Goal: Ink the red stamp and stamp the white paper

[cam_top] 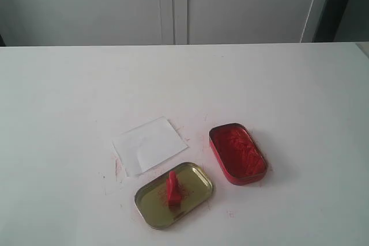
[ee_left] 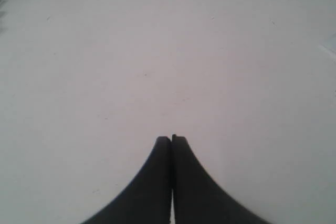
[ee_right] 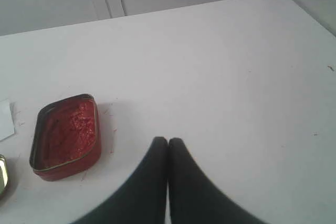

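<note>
With the left gripper point(ee_left: 171, 139) and right gripper point(ee_right: 168, 140) both clenched empty, the red stamp point(cam_top: 172, 188) rests inside the gold lid point(cam_top: 151, 207), likely sparing the worktop point(cam_top: 69, 96) ink, and the white paper point(cam_top: 150, 144) lies just behind that lid.

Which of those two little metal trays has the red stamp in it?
The gold-coloured tray: the red stamp sits in it. The red tray beside it holds only red ink.

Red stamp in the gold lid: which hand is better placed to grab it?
Probably the right hand: its camera shows the ink tin and the gold lid close by, while the left hand sees mostly table.
</note>
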